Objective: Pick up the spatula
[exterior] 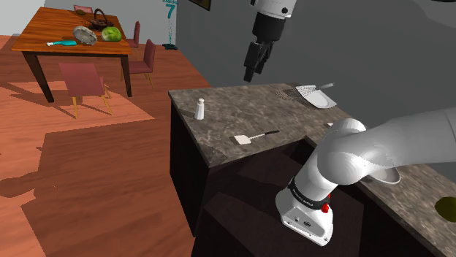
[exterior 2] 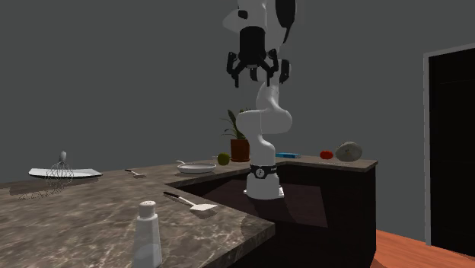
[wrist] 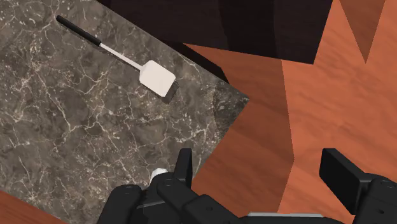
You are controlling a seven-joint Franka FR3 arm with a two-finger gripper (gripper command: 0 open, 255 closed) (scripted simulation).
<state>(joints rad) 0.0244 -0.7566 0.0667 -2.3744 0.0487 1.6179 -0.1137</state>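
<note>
Right now your gripper (exterior: 252,73) hangs high above the dark stone counter (exterior: 241,109); its fingers stand wide apart, holding nothing and touching nothing; the spatula (wrist: 156,78) lies flat on that counter, white blade nearer its corner, well below the gripper.

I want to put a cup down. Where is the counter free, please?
The counter is bare between the white shaker and the spatula, and between the spatula and the plate. It is crowded at the plate, where a wire whisk lies.
</note>
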